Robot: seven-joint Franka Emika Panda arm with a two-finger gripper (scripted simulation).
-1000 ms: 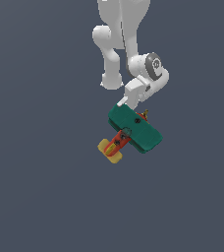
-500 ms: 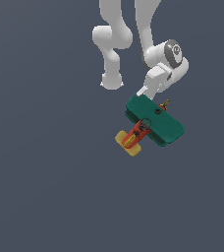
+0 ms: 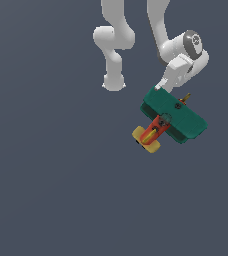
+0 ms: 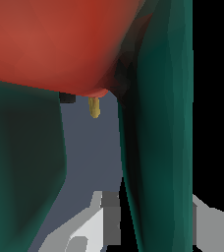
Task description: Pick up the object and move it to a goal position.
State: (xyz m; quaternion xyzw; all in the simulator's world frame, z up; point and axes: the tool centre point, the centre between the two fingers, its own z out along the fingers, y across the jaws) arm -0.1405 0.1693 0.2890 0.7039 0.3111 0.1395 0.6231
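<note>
One object (image 3: 173, 118) in play, hanging under the wrist, well off the grey worktop (image 3: 46, 200): yellow end block nearest, red-orange stem behind, teal slab beyond. Fingers (image 3: 172, 97) are on either side of the slab; they look clenched on it. Since a second ago the load has swung toward the exterior view's right. Transport looks underway; no goal marker visible.
</note>
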